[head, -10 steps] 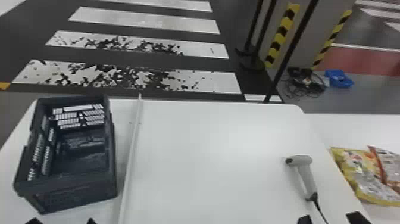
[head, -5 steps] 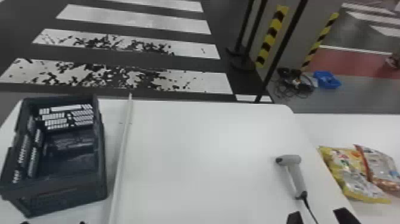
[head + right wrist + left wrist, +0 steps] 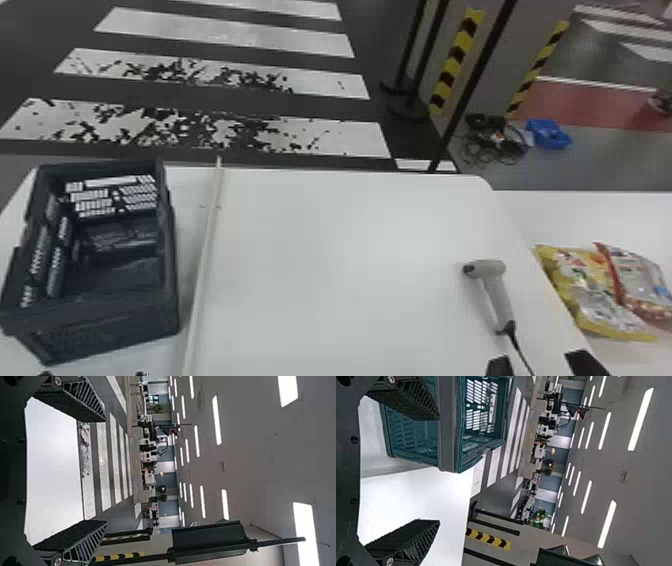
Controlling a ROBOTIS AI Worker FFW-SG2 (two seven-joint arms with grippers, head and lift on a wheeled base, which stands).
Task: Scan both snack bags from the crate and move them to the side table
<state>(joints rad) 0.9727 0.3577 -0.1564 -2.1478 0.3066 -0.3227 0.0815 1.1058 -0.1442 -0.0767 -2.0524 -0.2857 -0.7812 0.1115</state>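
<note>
Both snack bags, one yellow [image 3: 582,292] and one red and clear [image 3: 637,280], lie side by side on the side table [image 3: 525,212] at the right. The dark crate [image 3: 110,325] stands at the left, with no bag seen inside. A grey scanner [image 3: 492,287] lies on the main table's right part. At the bottom edge, my left gripper [image 3: 92,374] is just in front of the crate, and my right gripper [image 3: 542,364] is in front of the scanner. My left gripper [image 3: 438,470] has its fingers wide apart, as does my right gripper [image 3: 106,471], each holding nothing.
A pale rail [image 3: 202,270] runs front to back on the white table [image 3: 340,250], between crate and scanner. The scanner's cable trails to the front edge. Beyond the table stand dark posts [image 3: 462,100], with a blue item [image 3: 547,134] and cables on the floor.
The head view has turned slightly to the right, so the crate, scanner and bags all sit further left in it. The bags, crate and scanner keep their places on the tables.
</note>
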